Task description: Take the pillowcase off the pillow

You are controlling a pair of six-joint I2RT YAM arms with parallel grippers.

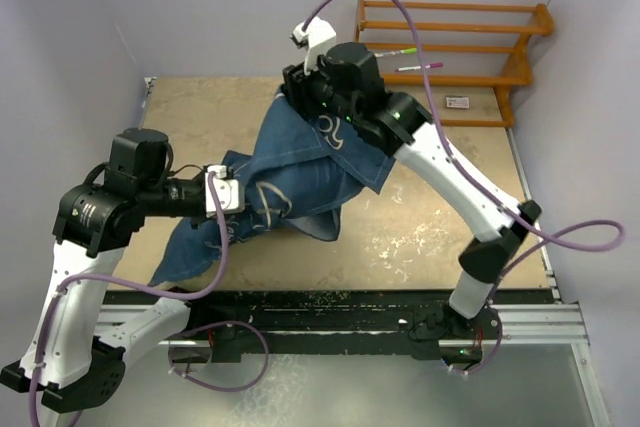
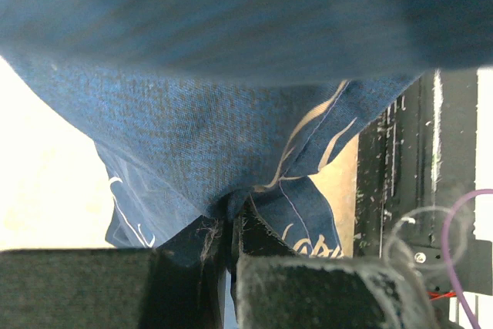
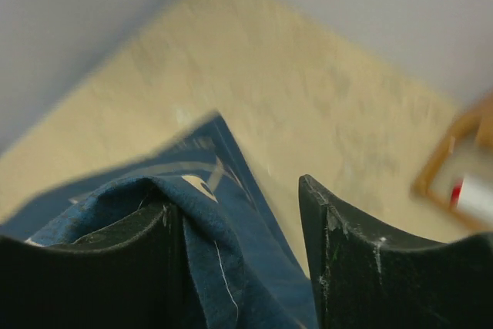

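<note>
The dark blue pillowcase (image 1: 300,167) with white line drawings hangs stretched between both arms above the table, its lower corner trailing to the near left. My left gripper (image 1: 232,197) is shut on a bunched fold of it, seen close in the left wrist view (image 2: 231,225), where the fabric (image 2: 216,129) fills much of the frame. My right gripper (image 1: 298,92) is raised at the far middle. In the right wrist view it (image 3: 235,194) stands open, with the pillowcase (image 3: 231,267) draped over its left finger and into the gap. No cream pillow shows in any view.
A wooden rack (image 1: 450,47) with pens on it stands at the back right, and a small card (image 1: 458,101) lies on the table near it. Grey walls close in the left and back. A black rail (image 1: 330,307) runs along the near table edge.
</note>
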